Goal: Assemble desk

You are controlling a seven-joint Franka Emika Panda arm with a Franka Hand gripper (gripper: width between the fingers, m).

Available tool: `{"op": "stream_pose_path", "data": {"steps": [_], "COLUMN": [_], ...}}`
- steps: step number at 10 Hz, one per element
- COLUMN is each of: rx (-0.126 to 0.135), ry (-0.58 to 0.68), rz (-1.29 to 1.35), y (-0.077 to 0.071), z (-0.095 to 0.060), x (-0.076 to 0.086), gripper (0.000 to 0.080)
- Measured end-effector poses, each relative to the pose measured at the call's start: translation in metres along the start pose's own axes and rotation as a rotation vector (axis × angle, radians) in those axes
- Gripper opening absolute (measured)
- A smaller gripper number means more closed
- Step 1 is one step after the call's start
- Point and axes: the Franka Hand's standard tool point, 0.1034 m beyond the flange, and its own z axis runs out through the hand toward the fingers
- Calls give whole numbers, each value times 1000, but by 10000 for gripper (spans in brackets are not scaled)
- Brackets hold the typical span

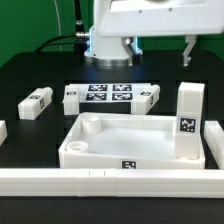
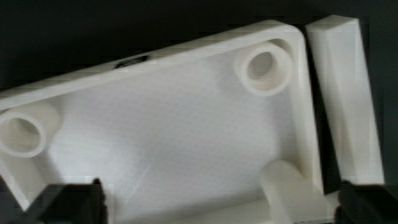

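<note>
While the tool hangs spread wide (gripping nothing), the tabletop lies directly beneath it.

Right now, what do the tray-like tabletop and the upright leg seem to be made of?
Tabletop: likely white moulded plastic, matte; the one-piece raised rim and round sockets suggest it. Upright leg: apparently the same smooth white plastic; its black-white tag looks printed or stuck on.
</note>
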Motion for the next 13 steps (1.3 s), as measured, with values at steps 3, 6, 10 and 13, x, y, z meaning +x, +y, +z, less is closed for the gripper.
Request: {"op": "stream_pose_path", "data": {"steps": [3, 6, 10, 13], "rx": [-28, -35, -66, -61], "ry": [-31, -49, -291, -469], "rz": [73, 72, 99, 136], "y": [38, 40, 58, 49], "z": [25, 30, 42, 44], "x": [-2, -7, -30, -51], "gripper": [649, 649, 649, 649]}}
